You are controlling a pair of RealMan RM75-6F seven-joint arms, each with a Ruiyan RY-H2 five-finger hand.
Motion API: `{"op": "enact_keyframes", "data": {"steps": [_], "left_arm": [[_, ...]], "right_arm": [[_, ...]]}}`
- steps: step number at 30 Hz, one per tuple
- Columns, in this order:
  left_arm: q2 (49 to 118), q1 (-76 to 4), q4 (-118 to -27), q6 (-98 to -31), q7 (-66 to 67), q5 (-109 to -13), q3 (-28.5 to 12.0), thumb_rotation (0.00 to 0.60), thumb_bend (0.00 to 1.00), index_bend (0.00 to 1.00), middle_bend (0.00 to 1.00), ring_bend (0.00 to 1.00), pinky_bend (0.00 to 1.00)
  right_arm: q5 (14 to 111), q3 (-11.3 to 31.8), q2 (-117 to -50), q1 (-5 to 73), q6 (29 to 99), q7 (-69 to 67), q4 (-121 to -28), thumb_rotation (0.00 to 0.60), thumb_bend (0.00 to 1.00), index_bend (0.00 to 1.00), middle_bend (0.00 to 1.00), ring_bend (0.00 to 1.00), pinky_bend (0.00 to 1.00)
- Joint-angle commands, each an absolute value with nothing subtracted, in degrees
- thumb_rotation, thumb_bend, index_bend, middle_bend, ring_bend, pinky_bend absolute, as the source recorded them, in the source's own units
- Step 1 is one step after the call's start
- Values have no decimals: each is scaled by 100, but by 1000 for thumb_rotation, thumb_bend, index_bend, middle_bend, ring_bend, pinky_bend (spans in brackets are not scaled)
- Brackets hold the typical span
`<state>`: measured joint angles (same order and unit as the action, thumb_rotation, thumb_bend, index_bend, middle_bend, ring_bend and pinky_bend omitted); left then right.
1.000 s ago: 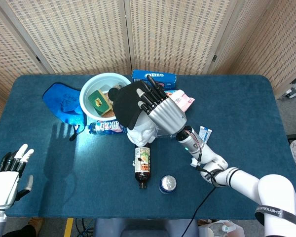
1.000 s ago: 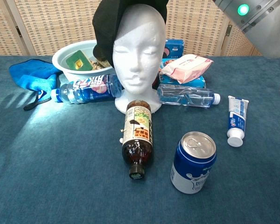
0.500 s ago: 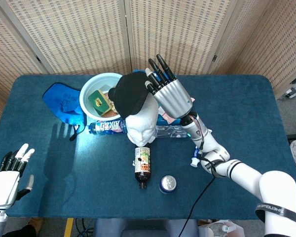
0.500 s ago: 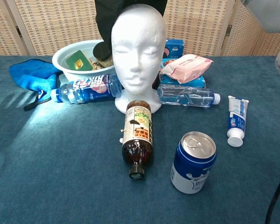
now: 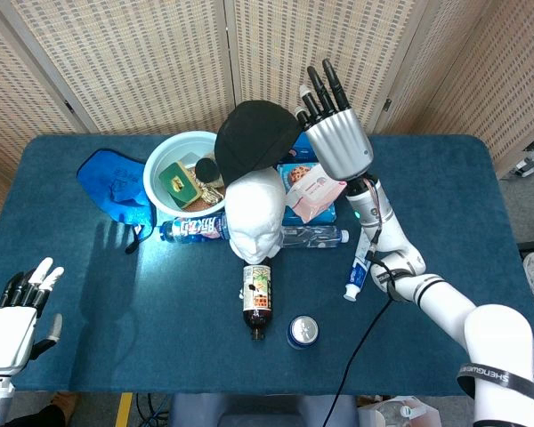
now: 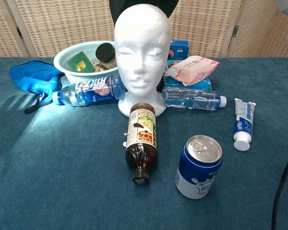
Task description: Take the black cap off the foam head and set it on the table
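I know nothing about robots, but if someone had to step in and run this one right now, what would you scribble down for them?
Right hand: raised above the table, holding the black cap by its edge.
Left hand: idle at the near left corner of the table, fingers spread, holding nothing.
Foam head: bare, upright mid-table. The cap is off it and hangs in the air just behind it, over the pale blue bowl and the biscuit boxes.
Done: cap lifted off.
Left: carry the cap to a bare patch of the blue table, perhaps on the right, and set it down, then let go.
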<state>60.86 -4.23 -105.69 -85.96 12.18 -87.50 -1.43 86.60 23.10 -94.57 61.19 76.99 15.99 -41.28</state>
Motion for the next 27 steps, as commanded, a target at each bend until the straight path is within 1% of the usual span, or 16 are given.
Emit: {"op": "enact_keyframes", "data": {"steps": [1,10,16,21,24,27], "left_arm": [[6087,-432,-10570,-8586,1223,-8743,-147,600,485,79,0,0,0],[6097,-457,-10589,-8564,1262,-8763,-145,600,485,79,0,0,0],[6120,-477,-10596,-8541,1298,-8786,-136,600,485,79,0,0,0],[6131,-479,-10594,-8532,1315,-8777,-130,600,485,79,0,0,0],[6136,-496,-10603,-8506,1342,-8749,-141,600,486,79,0,0,0],[6168,-524,-10600,-8462,1360,-8733,-146,600,485,79,0,0,0]], "right_arm": [[8538,2289,-9444,6105,7657,1577,-3895,600,512,752,325,89,0],[8354,2120,-9260,5869,7603,1431,-3537,600,512,752,325,90,0],[8284,1927,-9293,5633,7578,1297,-3366,600,512,753,328,92,0],[8273,1796,-9395,5571,7528,1212,-3141,600,513,752,329,93,0],[8214,1828,-9524,5636,7515,1129,-3010,600,512,752,330,93,0],[8135,1922,-9796,5797,7591,925,-2779,600,519,752,335,95,0]]}}
